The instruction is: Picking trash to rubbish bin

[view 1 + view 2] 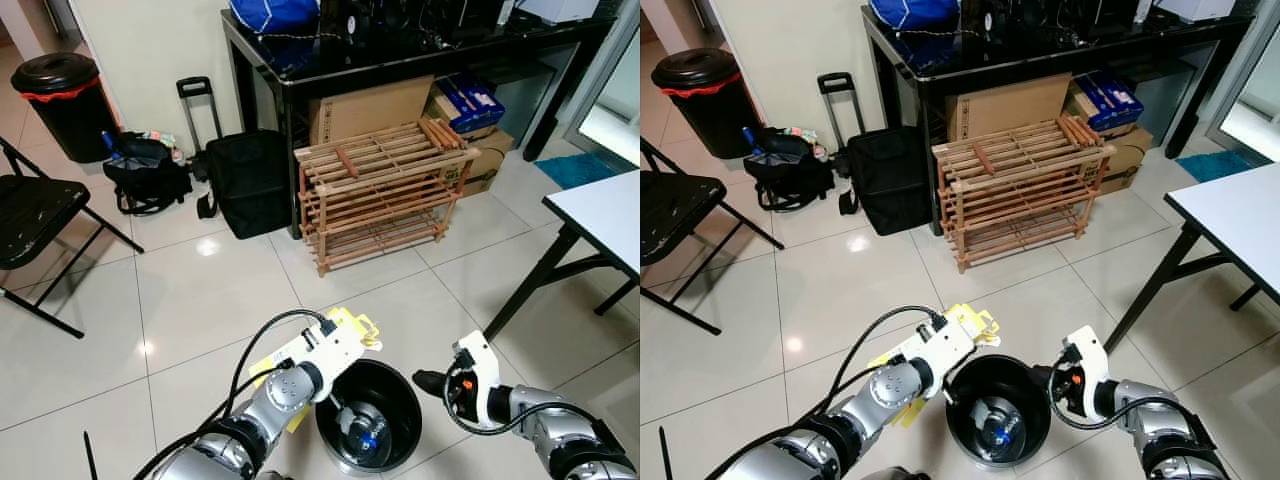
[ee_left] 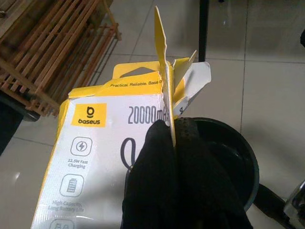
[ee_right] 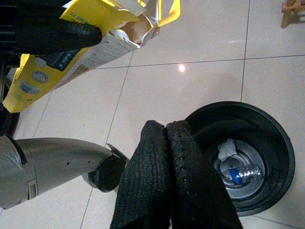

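My left gripper (image 2: pixel 171 143) has its jaws closed flat on a yellow and white carton (image 2: pixel 90 157), pinching one torn flap edge between the two black fingers (image 2: pixel 147 181). The carton is opened at its top end, with loose flaps standing up beyond the jaws. Printed text reads "baseus" and "20000mAh". In the head view the carton (image 1: pixel 345 325) hangs from the jaws just beside the far left rim of the black bin (image 1: pixel 405 385), partly over the floor and at the edge of the bin mouth; it is not inside the bin.

The bin stands on the white tiled floor (image 1: pixel 200 290) to the right of and below the left jaws. Inside it lie a clear plastic bottle with a blue label (image 3: pixel 240 174) and a crumpled white scrap (image 3: pixel 227 149).

My right gripper (image 3: pixel 167 143) has its jaws pressed together with nothing between them. It sits on the opposite side of the bin from the left jaws, just beside the rim, with the bin mouth beyond the fingertips.

Well beyond both sets of jaws stand a wooden rack (image 1: pixel 380 190), a black surface (image 1: pixel 400 50) with cardboard boxes (image 1: pixel 370 105) under it, a black trolley bag (image 1: pixel 245 180), a folding chair (image 1: pixel 35 220) and a lidded black dustbin (image 1: pixel 65 100).
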You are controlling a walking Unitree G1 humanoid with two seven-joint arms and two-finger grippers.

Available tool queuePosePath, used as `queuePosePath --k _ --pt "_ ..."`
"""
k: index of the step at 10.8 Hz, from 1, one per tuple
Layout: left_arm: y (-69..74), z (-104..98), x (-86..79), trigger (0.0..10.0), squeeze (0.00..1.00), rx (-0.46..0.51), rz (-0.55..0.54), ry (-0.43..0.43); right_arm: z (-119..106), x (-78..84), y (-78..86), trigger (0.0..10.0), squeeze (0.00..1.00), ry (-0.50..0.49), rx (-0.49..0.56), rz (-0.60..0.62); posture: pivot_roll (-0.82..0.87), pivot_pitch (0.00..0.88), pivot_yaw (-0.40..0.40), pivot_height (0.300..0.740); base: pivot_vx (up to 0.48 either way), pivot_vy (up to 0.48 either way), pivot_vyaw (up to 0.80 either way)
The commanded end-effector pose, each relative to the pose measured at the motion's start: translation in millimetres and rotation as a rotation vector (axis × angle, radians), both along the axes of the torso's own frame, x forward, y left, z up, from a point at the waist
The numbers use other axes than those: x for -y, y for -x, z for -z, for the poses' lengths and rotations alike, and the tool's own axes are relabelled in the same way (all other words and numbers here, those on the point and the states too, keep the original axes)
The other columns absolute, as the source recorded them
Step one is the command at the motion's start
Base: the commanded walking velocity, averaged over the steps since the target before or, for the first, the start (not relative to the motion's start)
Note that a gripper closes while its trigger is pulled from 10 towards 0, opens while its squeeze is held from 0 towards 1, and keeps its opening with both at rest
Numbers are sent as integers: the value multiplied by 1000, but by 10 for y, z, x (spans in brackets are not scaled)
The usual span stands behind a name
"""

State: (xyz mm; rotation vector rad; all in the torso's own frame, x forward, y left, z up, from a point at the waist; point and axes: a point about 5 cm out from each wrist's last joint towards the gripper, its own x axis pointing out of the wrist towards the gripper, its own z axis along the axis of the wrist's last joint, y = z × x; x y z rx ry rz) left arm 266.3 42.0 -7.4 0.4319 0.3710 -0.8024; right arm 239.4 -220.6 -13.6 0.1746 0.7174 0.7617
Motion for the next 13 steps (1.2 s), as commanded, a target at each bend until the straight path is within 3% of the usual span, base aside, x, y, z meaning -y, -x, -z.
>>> queuePosePath --k 1,4,8,13 --pt "-12 -2 -9 10000 0 -4 0 -9 -18 28 -10 10000 0 3 9 14 -65 29 41 740 345 0 0" --pt "12 -20 84 10000 0 0 68 -11 -36 21 -32 10000 0 8 29 13 -80 29 44 740 124 0 0" --pt "-27 -161 365 10000 0 34 153 -3 -68 101 -11 10000 0 19 52 20 -118 49 51 740 0 0 0" --pt "96 -133 504 10000 0 21 233 9 -49 136 90 10000 0 34 62 15 -146 94 49 740 0 0 0"
